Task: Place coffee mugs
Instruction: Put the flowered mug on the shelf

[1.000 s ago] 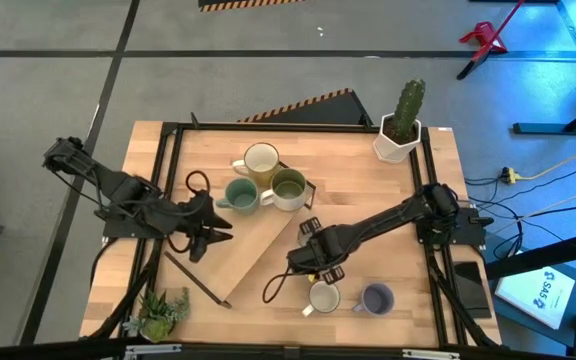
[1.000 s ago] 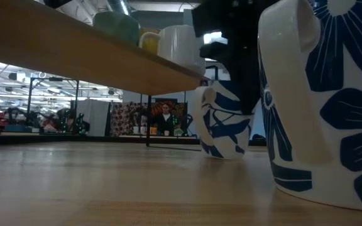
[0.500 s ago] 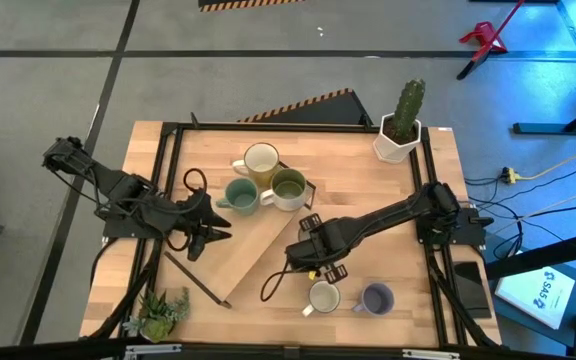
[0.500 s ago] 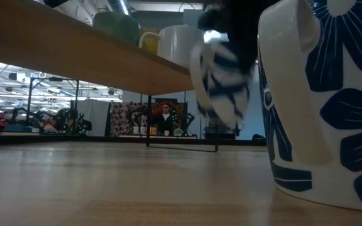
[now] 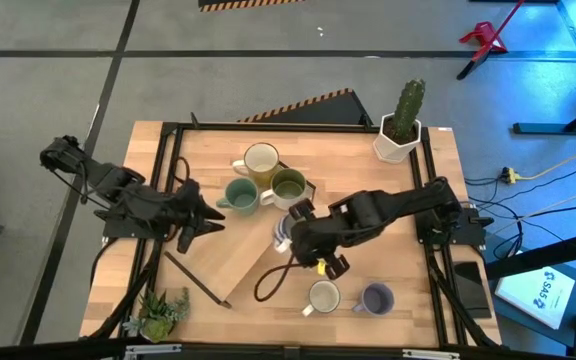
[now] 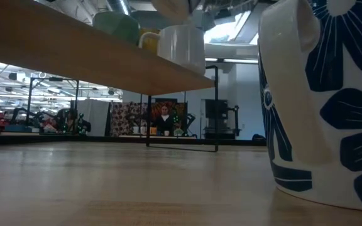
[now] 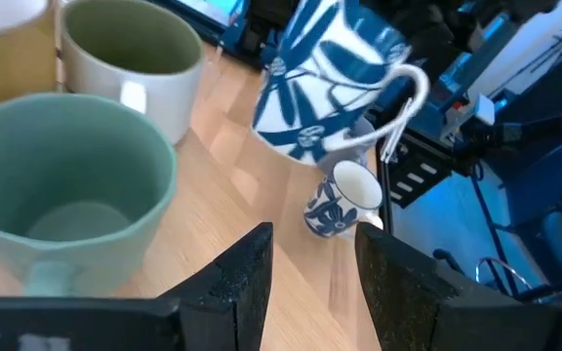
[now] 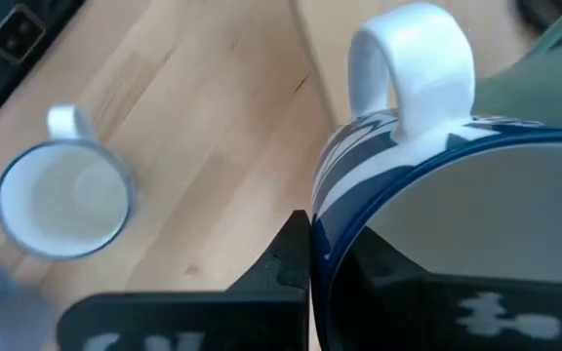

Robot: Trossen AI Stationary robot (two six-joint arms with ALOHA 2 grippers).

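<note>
Lifted off the table since a second ago, blue-patterned mug [image 5: 284, 229] hanging tilted in the clamped right gripper [image 5: 303, 232] beside the olive-lined mug [image 5: 288, 187]; best levelled before lowering, clear of neighbours; left gripper [image 5: 200, 216] idle, fingers apart.

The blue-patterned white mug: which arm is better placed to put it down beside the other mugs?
The right arm. Its tool already holds the blue-patterned white mug in the air, close to the olive-lined mug. The left tool holds nothing.
</note>
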